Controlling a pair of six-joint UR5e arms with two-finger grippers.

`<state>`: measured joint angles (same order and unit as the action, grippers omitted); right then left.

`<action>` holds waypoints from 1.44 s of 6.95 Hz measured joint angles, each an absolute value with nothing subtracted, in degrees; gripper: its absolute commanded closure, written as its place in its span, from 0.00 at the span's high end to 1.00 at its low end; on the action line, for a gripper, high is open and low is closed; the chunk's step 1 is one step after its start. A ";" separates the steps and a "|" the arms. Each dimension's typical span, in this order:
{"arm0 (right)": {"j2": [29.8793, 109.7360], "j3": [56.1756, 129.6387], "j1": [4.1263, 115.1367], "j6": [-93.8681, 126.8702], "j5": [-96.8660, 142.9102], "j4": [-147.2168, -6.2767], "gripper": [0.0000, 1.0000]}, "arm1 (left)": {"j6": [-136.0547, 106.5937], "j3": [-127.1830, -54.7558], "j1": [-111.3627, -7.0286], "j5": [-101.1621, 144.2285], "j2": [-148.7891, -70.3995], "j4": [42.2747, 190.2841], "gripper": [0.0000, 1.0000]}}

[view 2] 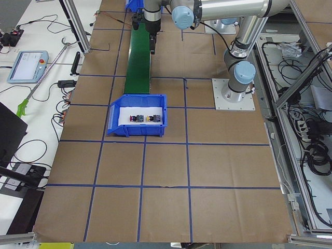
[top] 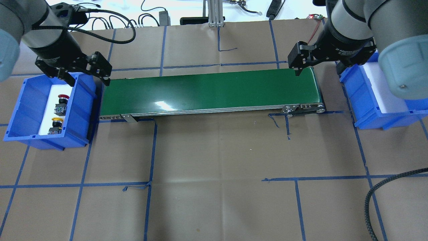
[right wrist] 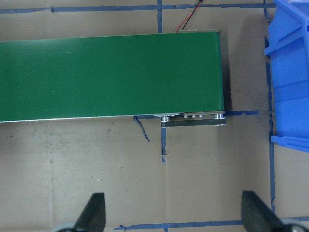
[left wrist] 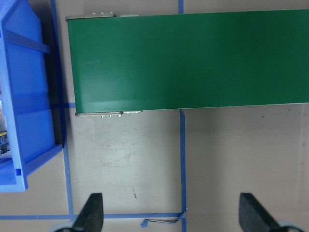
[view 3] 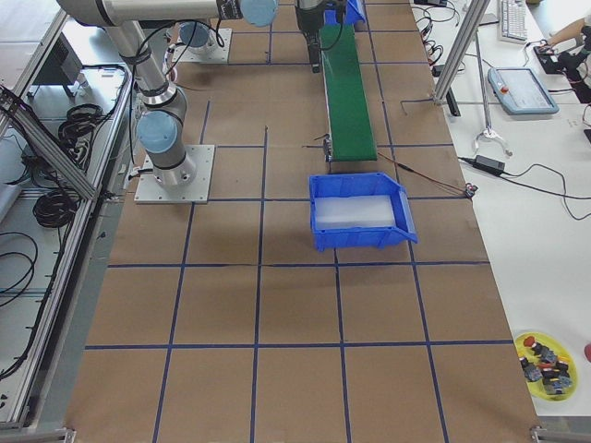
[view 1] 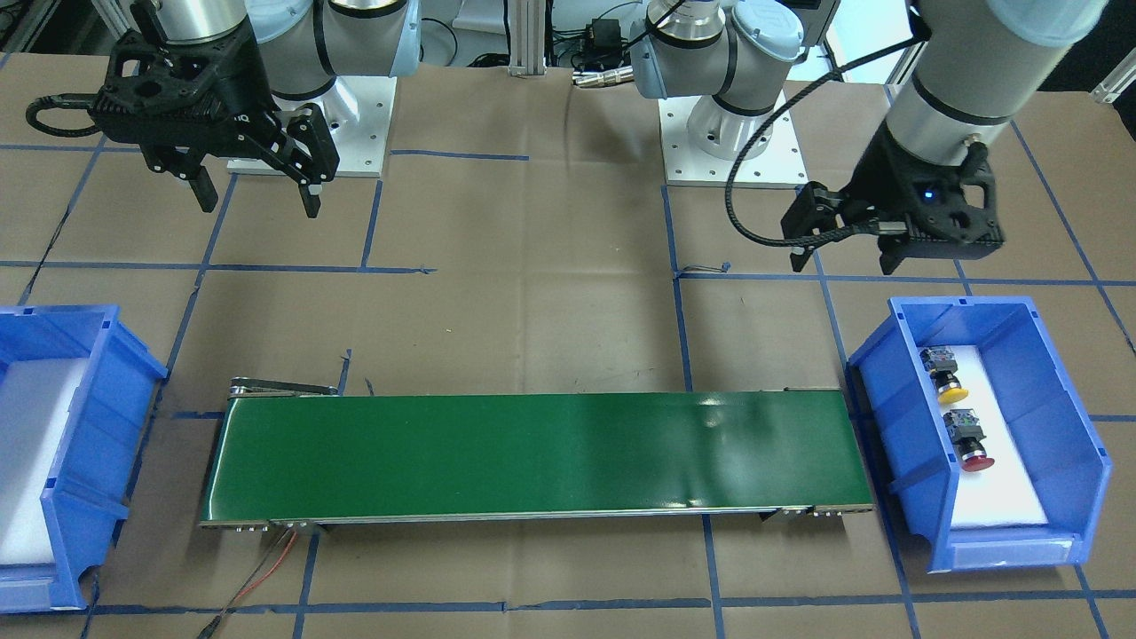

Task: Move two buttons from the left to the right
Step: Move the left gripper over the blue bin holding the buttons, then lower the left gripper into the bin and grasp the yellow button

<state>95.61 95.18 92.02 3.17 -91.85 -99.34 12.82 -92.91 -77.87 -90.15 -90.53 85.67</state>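
Note:
Two buttons lie on white foam in the blue bin [top: 20,110] on my left: a red-capped one [top: 62,102] and a yellow-capped one [top: 56,125]. The front view shows the same bin [view 1: 1056,399] with the yellow button [view 1: 942,373] and the red button [view 1: 967,439]. My left gripper [top: 89,82] hovers open and empty over the table, behind the left end of the green conveyor belt [top: 207,92]. My right gripper [top: 318,71] hovers open and empty over the table just behind the belt's right end. Both wrist views show the fingers spread wide with nothing between them.
A second blue bin [top: 367,97] with bare white foam stands past the belt's right end. Both arm bases are bolted behind the belt [view 1: 532,453]. A black cable [top: 384,187] loops in at the table's near right. A yellow dish of spare parts [view 3: 545,360] sits on a side bench.

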 measured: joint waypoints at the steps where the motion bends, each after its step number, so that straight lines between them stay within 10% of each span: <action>1: 95.57 95.18 92.02 3.16 -91.85 -99.32 1.00 | 17.46 -92.98 -72.66 -89.96 -90.90 85.75 1.00; 10: 95.54 95.11 92.02 3.16 -91.82 -99.32 1.00 | 37.26 -105.28 -53.30 -89.90 -95.47 66.48 0.99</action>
<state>95.54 95.11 92.02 3.16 -91.82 -99.32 37.26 -105.28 -53.30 -89.90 -95.47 66.48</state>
